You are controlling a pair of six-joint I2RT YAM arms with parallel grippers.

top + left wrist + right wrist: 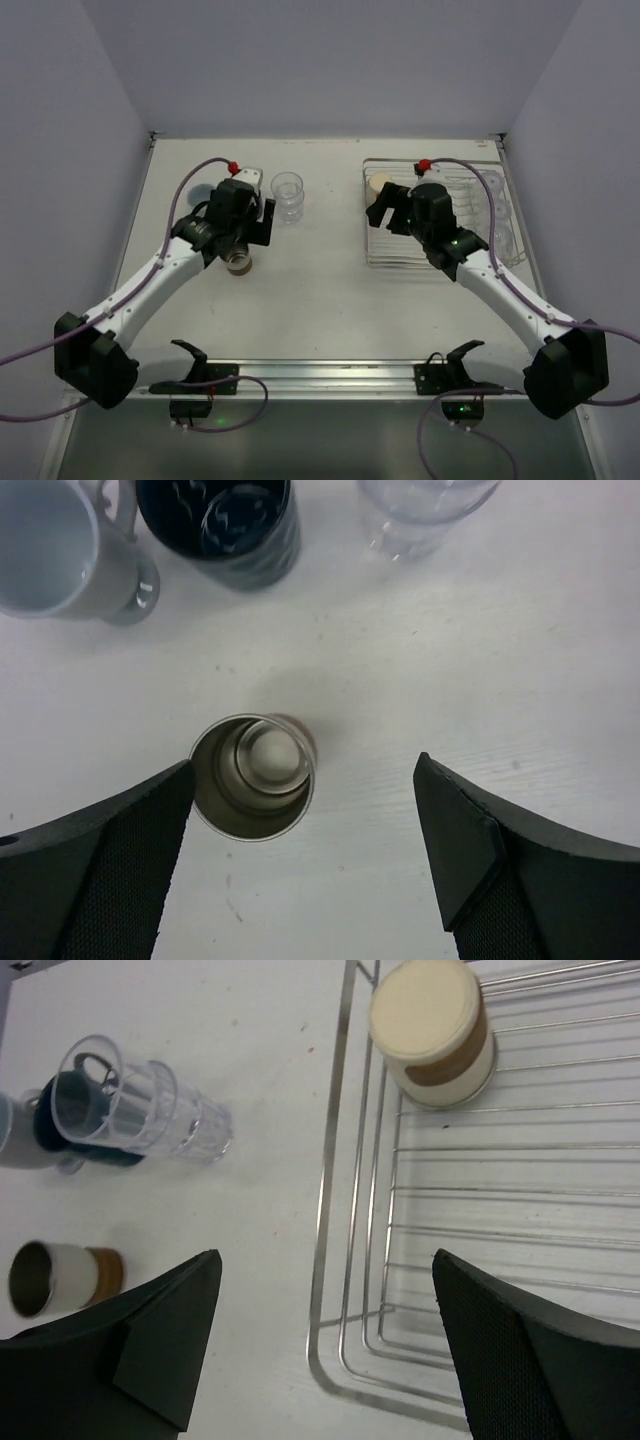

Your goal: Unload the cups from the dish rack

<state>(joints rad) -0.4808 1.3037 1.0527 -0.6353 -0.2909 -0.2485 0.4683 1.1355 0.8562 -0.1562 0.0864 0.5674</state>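
A brown cup with a cream band [252, 777] stands upright on the table, just inside my left finger; it also shows in the top view [238, 263]. My left gripper [305, 780] [240, 240] is open above it and holds nothing. A light blue-grey mug [50, 545], a navy mug [220, 520] and a clear tumbler [420, 510] [287, 195] stand beyond it. The dish rack [440, 262] [330, 1220] is on the right. It holds an upturned brown and cream cup [430, 1030] [379, 184]. My right gripper [325, 1260] [385, 212] is open over the rack's near left corner.
Clear tumblers [500, 215] lie in the right part of the rack by the wavy tines. White walls close in the table on the left, back and right. A metal rail [320, 372] runs along the near edge.
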